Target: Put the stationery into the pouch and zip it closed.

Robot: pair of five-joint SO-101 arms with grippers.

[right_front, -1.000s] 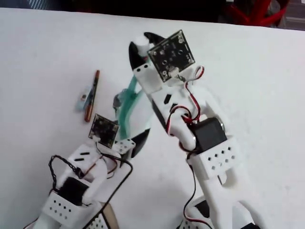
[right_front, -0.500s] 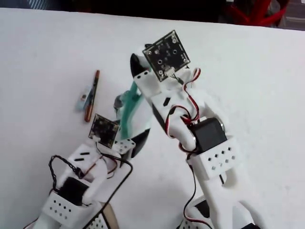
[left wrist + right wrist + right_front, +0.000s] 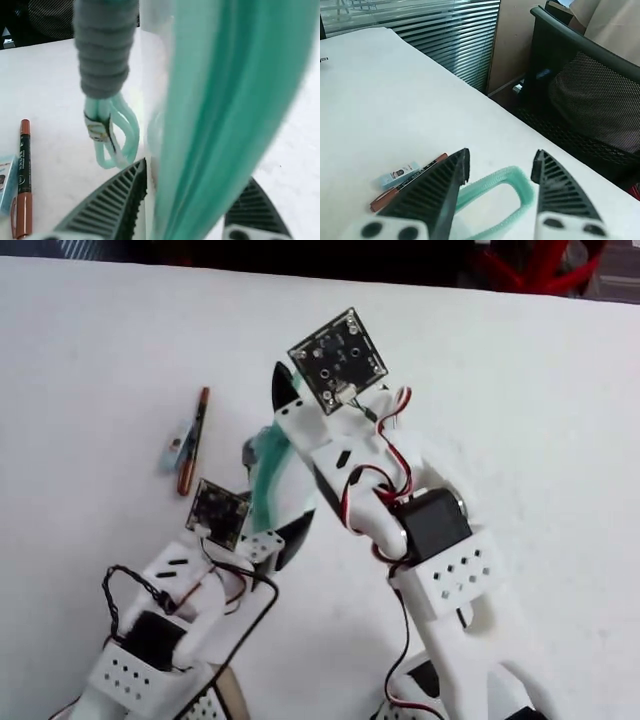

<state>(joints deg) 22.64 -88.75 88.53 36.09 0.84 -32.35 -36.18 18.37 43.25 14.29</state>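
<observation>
**Surroundings.** A pen (image 3: 193,440) and an eraser (image 3: 176,448) lie side by side on the white desk (image 3: 100,340). Both are left of the pouch (image 3: 268,465) and outside it. A chair (image 3: 580,85) stands past the desk's far edge. In the high view my right arm (image 3: 400,510) overhangs the pouch and covers much of it.

**Grippers.** My left gripper (image 3: 195,172) is clamped on the pouch's teal edge, which fills the gap between its jaws. My right gripper (image 3: 501,152) stands wide apart and holds nothing. It is poised over the teal loop (image 3: 520,182) at the pouch's far end; I cannot tell whether it touches the loop.

**Change.** Over the last second my right arm has swung slightly left, drawing its gripper in over the pouch. The pen, the eraser and my left arm have kept their places.

**Obscured.** I cannot make out the zip, nor whether the pouch is open. A grey ribbed piece (image 3: 105,45) beside the pouch carries a teal cord; I cannot identify it. The left wrist view cuts off the eraser.
</observation>
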